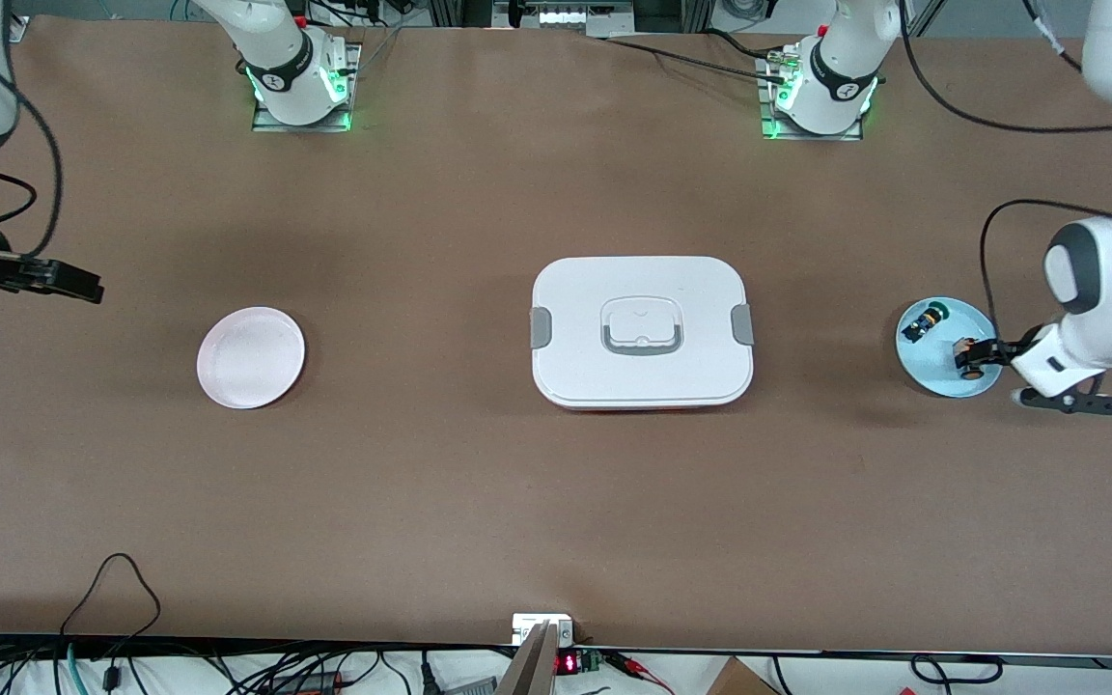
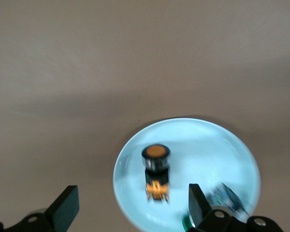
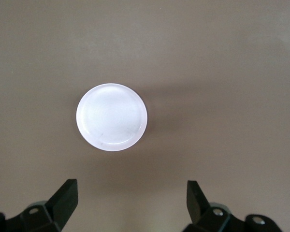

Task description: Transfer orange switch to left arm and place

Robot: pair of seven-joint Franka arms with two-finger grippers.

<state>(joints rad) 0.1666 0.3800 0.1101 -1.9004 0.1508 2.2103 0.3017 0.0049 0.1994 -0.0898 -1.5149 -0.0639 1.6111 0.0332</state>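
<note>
Sitting nearest the front camera of everything on the plates, the orange switch (image 1: 967, 355) is resting on the blue plate (image 1: 932, 381), at the part of the plate closest to the worktop's front edge; in the left wrist view the orange switch (image 2: 155, 170) is showing a round orange face on a black collar with an orange base below it. Sharing the blue plate (image 2: 222, 150) is the green-capped part (image 1: 925, 320), which is lying farther from the front camera, apart from the switch. This plate is sitting close to the left arm's end of the worktop, about midway between its front and back edges. Hovering over the plate's rim, the left gripper (image 1: 988, 353) is holding its fingers (image 2: 65, 209) spread wide (nothing is between them), with the switch in line with the gap. At the middle of the worktop the box (image 1: 641, 331) is lying flat, its lid handle facing up and its grey latches at either end. Toward the right arm's end the pink plate (image 1: 251, 357) is sitting bare. Waiting over the table at that end, near the worktop's edge, the right gripper (image 1: 69, 280) is keeping its fingers (image 3: 63, 198) parted too, looking down at the pink plate (image 3: 111, 116).
</note>
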